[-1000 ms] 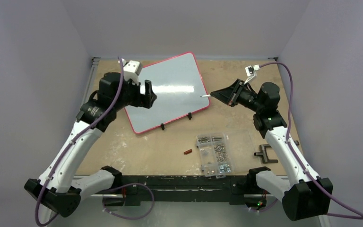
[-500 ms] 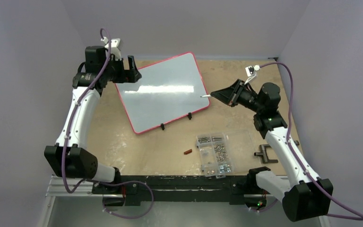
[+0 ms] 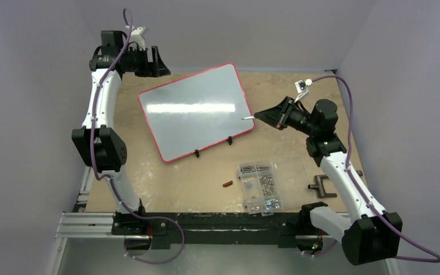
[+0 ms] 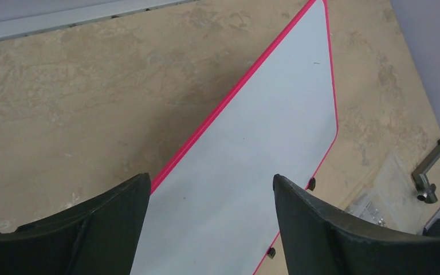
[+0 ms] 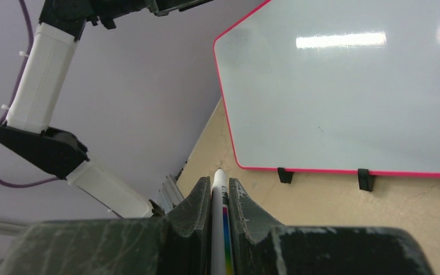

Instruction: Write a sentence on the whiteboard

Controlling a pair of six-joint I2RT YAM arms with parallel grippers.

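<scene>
Since the left arm has swung up off the whiteboard [image 3: 195, 114] within the last second, the top view shows the left gripper [image 3: 161, 61] high at 11 o'clock, jaws wide and empty. The board lies unmoved at centre, now fully uncovered, its face plain white. The right gripper [image 3: 262, 116] holds as before at 3 o'clock, clamped on a marker [image 3: 246, 117] whose tip is just beside the board's right edge. A screw box [image 3: 260, 186] sits at 5 o'clock, with a red bit [image 3: 227, 184] beside it.

Left wrist: the spread fingers [image 4: 109, 229] hang well above the board.

Right wrist: the fingers [image 5: 192, 209] pinch the marker, which points just left of the board's clipped edge, tip short of it.
</scene>
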